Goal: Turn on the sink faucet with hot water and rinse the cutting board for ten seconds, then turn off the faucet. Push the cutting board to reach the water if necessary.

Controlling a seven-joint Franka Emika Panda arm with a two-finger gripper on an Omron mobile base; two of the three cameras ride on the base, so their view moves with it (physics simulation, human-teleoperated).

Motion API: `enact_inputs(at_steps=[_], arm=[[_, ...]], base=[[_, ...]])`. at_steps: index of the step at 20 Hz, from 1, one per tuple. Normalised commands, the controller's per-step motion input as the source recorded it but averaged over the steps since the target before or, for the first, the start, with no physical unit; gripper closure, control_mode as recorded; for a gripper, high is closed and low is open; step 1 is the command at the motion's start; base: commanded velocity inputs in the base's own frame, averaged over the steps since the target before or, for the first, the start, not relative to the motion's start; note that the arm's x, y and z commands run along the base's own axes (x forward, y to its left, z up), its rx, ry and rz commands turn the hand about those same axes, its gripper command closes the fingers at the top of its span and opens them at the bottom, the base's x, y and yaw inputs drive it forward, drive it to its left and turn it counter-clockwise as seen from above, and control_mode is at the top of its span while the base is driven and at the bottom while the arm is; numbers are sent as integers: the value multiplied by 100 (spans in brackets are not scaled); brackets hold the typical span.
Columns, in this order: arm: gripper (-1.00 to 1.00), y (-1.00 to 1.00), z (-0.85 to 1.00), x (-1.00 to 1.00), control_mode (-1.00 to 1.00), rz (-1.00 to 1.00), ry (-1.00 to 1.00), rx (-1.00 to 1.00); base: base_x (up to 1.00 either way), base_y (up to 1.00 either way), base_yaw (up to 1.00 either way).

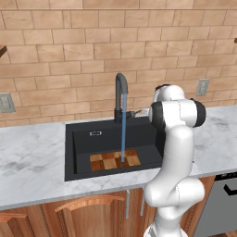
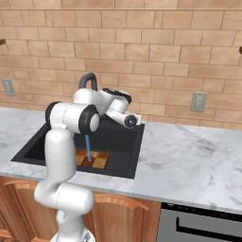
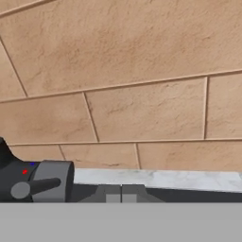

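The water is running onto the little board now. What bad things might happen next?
1. The water lands on the right part of the cutting board, so its left end may stay unrinsed.
2. The shut end effector sits just right of the faucet lever; a misjudged push could miss it, leaving the tap running.
3. The arm leans over the sink, so a wide swing might bump the spout.

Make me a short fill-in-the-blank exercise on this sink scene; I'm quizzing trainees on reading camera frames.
1. The water lands on the ____ lying in the sink.
2. The faucet stands at the sink's ____ edge, by the brick wall.
3. The gripper has its fingertips ____ together.
4. The counter is made of white-grey ____.

Missing words: cutting board; back; shut; marble
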Motion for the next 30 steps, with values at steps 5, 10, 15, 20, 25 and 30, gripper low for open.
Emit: enact_inputs(at_steps=[5,10,15,20,25,30], arm=[[100,23,0,0,-100,0,0,0],[100,12,0,0,-100,0,0,0],[100,11,0,0,-100,0,0,0],[100,13,0,0,-100,0,0,0],[100,15,0,0,-100,0,0,0],[100,11,0,0,-100,0,0,0]], base=[[0,0,0],[0,0,0],[0,0,0],[0,0,0],[0,0,0],[0,0,0]])
